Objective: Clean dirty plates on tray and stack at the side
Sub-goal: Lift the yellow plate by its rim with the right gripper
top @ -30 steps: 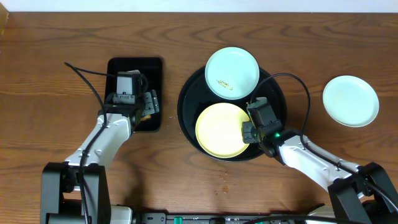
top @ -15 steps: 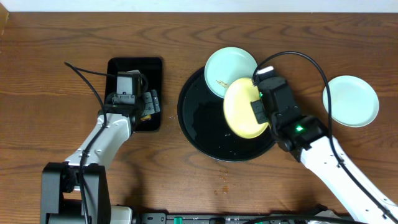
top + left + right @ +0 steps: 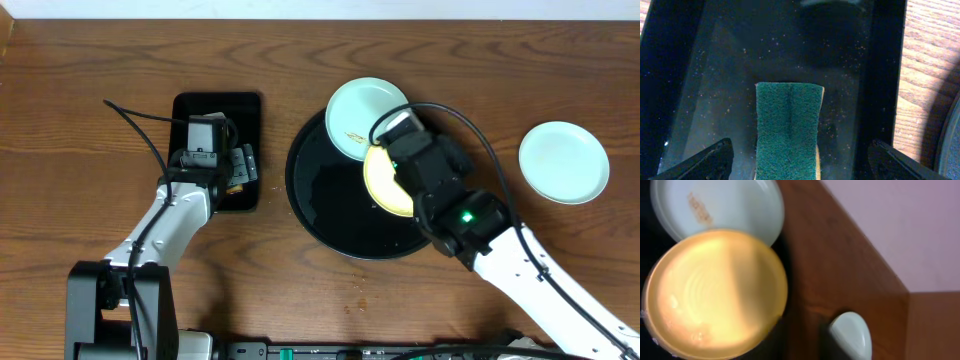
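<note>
Yellow plate (image 3: 385, 190): over the right-centre of the round tray (image 3: 325, 195), tucked under the right gripper (image 3: 396, 150). In the wrist view its upper edge overlaps the lower rim of the smeared plate (image 3: 715, 202).

Yellow plate surface: glossy, with faint rings. A few pale specks lie along the lower left rim in the wrist view.

Right gripper: slightly open above the yellow plate. The fingertips are hidden under the wrist from overhead and show blurred at the bottom of the wrist view.

Smeared plate: mint, with a brown-orange streak. It lies across the tray's upper rim, and its top edge pokes out over the table (image 3: 90, 230).

Round tray: bare black floor shows across the left half and along the bottom. The right arm covers the lower right rim.

Clean plate (image 3: 563, 162): mint, flat on the wood at the right of the frame, well apart from the round tray.

Room, right: open wood lies between the round tray and the clean plate, and the right arm's black cable (image 3: 490, 135) arcs over it.

Room, left: a narrow strip of wood separates the round tray from the small tray (image 3: 886, 70).

Sponge (image 3: 789, 127): green, lengthwise on the small tray's floor at lower centre of the wrist view. Dark floor shows on both sides and above it.

Left gripper (image 3: 800, 162): fingers spread wide, one on each side of the sponge, touching neither side of it.
</note>
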You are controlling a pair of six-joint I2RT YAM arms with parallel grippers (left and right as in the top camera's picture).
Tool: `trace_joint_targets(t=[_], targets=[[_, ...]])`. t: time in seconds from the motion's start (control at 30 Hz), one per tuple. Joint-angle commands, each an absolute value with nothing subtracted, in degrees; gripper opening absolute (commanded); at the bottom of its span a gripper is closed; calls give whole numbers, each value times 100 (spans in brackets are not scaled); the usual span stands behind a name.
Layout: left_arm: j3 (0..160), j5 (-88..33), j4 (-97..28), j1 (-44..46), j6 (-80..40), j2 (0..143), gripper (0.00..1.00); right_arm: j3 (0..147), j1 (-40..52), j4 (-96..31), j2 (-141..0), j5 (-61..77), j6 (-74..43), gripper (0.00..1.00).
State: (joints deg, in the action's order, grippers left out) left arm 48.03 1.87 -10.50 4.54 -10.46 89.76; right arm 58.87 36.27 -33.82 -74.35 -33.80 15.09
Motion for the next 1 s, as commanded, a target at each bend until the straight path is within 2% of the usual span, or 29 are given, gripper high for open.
trace_joint_targets(t=[0.0, 0.03, 0.13, 0.27, 0.53, 0.77, 0.97], targets=[[4768, 257, -1072, 425, -1028, 9011, 86, 5992, 3299, -3715, -7435, -1914, 576, 67], [4768, 257, -1072, 425, -1031, 9011, 87, 5990, 3127, -3804, -7459, -1389, 449, 73], [4768, 257, -1072, 425, -1028, 9011, 86, 5990, 2547, -3907, -7553, -257, 427, 79], [4768, 257, -1072, 425, -1028, 9011, 86, 5988, 1900, -3948, -7642, 185, 429, 72], [4768, 257, -1072, 425, -1028, 9011, 87, 5983, 639, -4005, -8252, 1131, 694, 48], [4768, 257, -1072, 425, -1028, 9011, 87, 5983, 174, -3750, -9207, 1144, 801, 47], [4768, 257, -1072, 425, -1028, 9011, 87, 5983, 137, -3111, -9673, 1151, 797, 47]])
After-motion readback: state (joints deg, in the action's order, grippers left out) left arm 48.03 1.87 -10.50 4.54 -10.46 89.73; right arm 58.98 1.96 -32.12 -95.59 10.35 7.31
